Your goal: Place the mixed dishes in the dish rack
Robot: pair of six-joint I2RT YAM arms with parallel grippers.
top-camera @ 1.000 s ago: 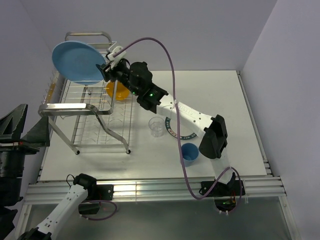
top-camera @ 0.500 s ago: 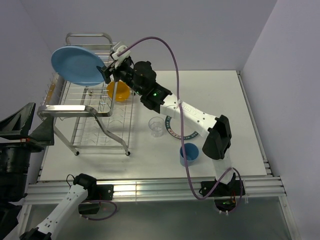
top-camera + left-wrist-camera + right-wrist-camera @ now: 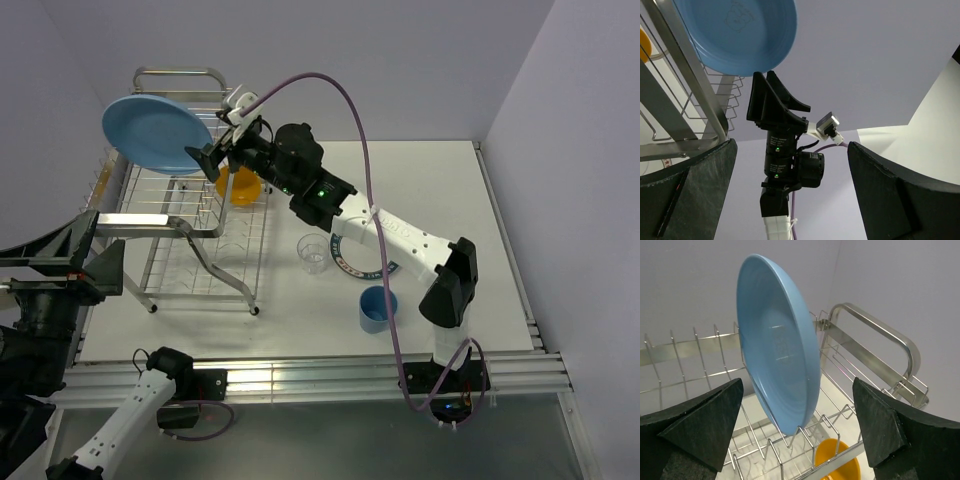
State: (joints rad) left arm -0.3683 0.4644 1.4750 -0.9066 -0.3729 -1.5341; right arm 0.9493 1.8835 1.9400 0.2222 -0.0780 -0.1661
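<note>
While the right gripper [image 3: 214, 157] hangs over the dish rack [image 3: 175, 222] with its jaws spread wide, the light-blue plate [image 3: 157, 132] stands on edge in the rack's upper tier, slotted between upright wires. In the right wrist view the two black fingers [image 3: 695, 425] sit either side of the plate's near rim with a gap on both sides, touching nothing. The rack fills the far-left corner of the table [image 3: 450, 200], its long side along the left edge.

Lower in the rack, on the side toward the table's middle, lies the orange-yellow bowl [image 3: 238, 186]. Just beside the rack's near right foot, the small clear glass [image 3: 312, 253] stands upright on the table. Near it is the white plate [image 3: 350, 262], partly under the right arm; the lettering on its dark teal rim is too small to read. The small blue cup [image 3: 377, 308] stands closer to the near edge, just beside that plate.

At the left edge, the left gripper [image 3: 100, 254] is raised beside the rack, jaws fully spread and holding nothing. Its wrist camera looks at the light-blue plate's hollow front, where a faint stamped mark shows but cannot be read.
</note>
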